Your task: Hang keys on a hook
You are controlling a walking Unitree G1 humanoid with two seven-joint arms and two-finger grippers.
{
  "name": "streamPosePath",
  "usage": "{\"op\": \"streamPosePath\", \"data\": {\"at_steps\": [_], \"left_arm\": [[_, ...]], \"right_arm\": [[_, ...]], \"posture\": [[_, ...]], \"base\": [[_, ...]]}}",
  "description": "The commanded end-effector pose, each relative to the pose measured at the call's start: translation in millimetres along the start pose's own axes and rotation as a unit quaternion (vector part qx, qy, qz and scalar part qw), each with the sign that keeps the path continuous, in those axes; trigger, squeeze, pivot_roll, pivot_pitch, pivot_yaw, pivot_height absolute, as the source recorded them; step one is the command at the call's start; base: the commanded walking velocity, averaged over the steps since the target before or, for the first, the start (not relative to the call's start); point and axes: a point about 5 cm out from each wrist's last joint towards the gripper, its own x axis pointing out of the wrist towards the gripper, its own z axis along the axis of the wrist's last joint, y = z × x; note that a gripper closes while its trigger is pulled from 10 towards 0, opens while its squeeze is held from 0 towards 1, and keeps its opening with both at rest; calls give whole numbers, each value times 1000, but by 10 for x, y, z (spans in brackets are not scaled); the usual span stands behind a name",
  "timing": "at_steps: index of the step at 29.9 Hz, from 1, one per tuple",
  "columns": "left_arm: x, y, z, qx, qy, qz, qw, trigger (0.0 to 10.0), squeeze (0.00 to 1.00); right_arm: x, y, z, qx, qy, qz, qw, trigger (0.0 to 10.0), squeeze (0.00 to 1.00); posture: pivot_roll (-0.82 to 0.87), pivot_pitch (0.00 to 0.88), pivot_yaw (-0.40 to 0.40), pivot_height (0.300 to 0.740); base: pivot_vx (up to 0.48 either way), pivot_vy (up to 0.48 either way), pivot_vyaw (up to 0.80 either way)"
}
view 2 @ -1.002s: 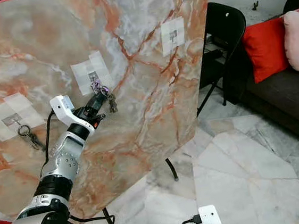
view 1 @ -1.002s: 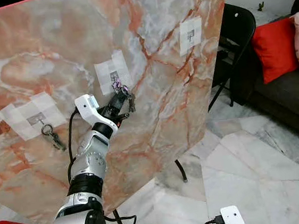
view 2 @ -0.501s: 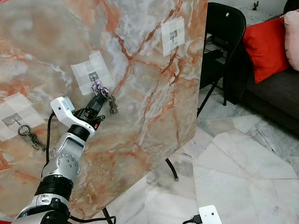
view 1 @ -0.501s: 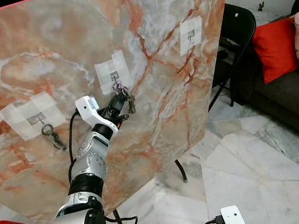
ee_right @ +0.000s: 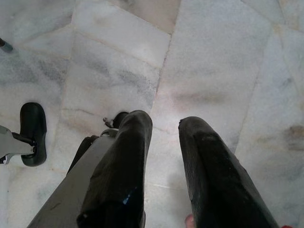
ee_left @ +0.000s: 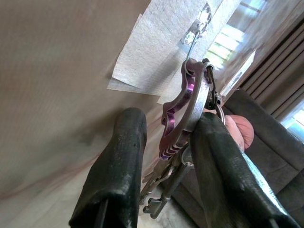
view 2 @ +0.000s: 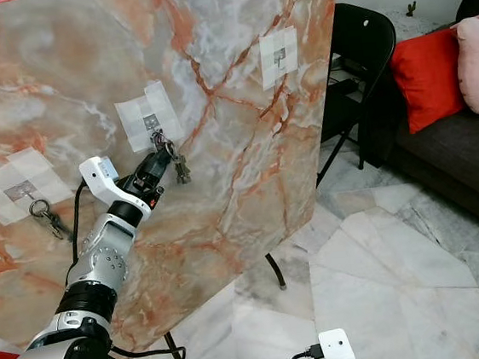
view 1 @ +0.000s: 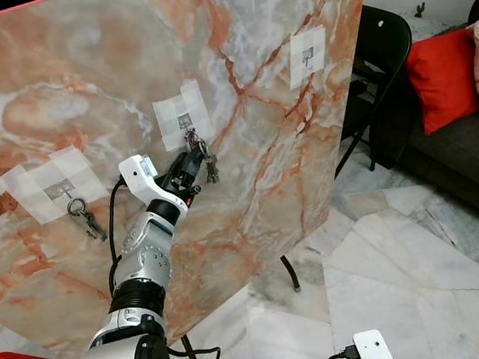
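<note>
Left gripper [view 1: 188, 164] raised to the marble panel [view 1: 257, 186], fingers apart around the purple carabiner [ee_left: 183, 107] of the keys [view 1: 207, 161]. Carabiner looped on the middle hook [ee_left: 192, 38], keys dangling beneath. Right gripper [ee_right: 161, 142] idle over the floor [ee_right: 213, 57], fingers apart.

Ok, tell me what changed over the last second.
The left gripper lowered the purple key ring slightly so it now hangs on the middle hook; the jaws have eased apart. The other keys, panel and chair stayed put.
</note>
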Motion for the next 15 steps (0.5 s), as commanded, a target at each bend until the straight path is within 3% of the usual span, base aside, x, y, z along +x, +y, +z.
{"op": "streamPosePath", "data": {"at_steps": [1,10,11,12,13,15], "left_arm": [[-17,20,36,22,-1,-1,1000,10000,0],[-100,59,105,75,-4,14,997,10000,0],[-100,49,132,107,2,15,994,10000,0],[-100,49,132,107,2,15,994,10000,0],[-94,22,165,141,9,15,990,10000,0],[-93,-18,201,157,8,9,987,10000,0]], "right_arm": [[-1,-3,-9,0,0,0,1000,10000,0],[-2,-4,-15,-1,1,0,1000,10000,0],[-2,-4,-15,-1,1,0,1000,10000,0],[-2,-4,-15,-1,1,0,1000,10000,0],[-2,-4,-16,-2,1,0,1000,10000,0],[-2,-3,-15,-2,1,0,1000,10000,0]], "posture": [[2,0,-18,740],[6,0,-18,740],[5,0,-18,740],[5,0,-18,740],[8,0,-18,740],[9,0,-18,740]], "base": [[0,0,0],[0,0,0],[0,0,0],[0,0,0],[0,0,0],[0,0,0]]}}
